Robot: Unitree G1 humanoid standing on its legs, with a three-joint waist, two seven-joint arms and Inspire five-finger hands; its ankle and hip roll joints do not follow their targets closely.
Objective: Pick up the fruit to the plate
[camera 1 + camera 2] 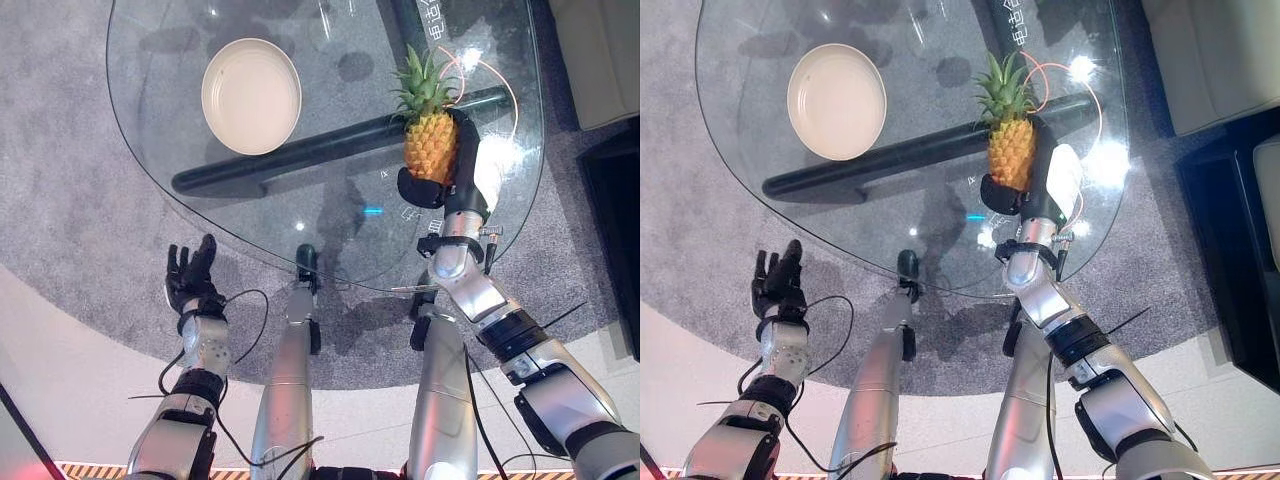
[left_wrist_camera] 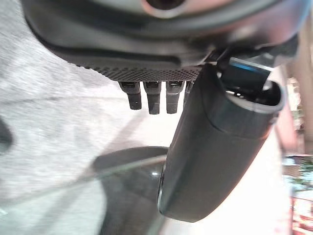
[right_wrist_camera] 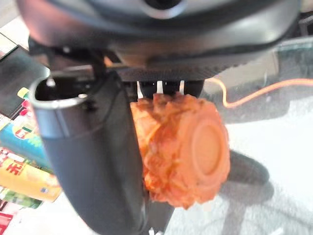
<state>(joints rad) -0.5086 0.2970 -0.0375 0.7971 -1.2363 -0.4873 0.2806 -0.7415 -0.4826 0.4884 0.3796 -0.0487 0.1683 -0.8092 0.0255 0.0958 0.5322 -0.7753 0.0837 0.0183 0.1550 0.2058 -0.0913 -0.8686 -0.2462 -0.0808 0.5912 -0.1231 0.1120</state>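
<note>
Your right hand (image 1: 452, 170) is clamped on the pineapple (image 1: 430, 140) over the right part of the glass desk (image 1: 160, 130): in the head views the dark thumb wraps across the fruit's lower end while the fingers run up its far right side, and the right wrist view shows the orange, knobbly body (image 3: 181, 152) pressed between thumb and fingers with its flat round base turned toward the camera. The pineapple's long axis runs roughly straight away from you across the desk, in line with the forearm; the green leafy crown (image 1: 425, 85) points to the far edge and the base points back toward the wrist. You cannot tell from these views whether the fruit touches the glass or is lifted off it. The white plate (image 1: 251, 95) sits empty on the far left part of the desk, well apart from the pineapple, with a dark bar (image 1: 300, 150) of the desk's frame showing through the glass between them. Your left hand (image 1: 190, 275) hangs off the desk's near left edge, above the grey carpet (image 1: 70, 200), fingers relaxed and straight, holding nothing; its wrist view shows the fingers (image 2: 154, 98) extended in a row beside the thumb.
</note>
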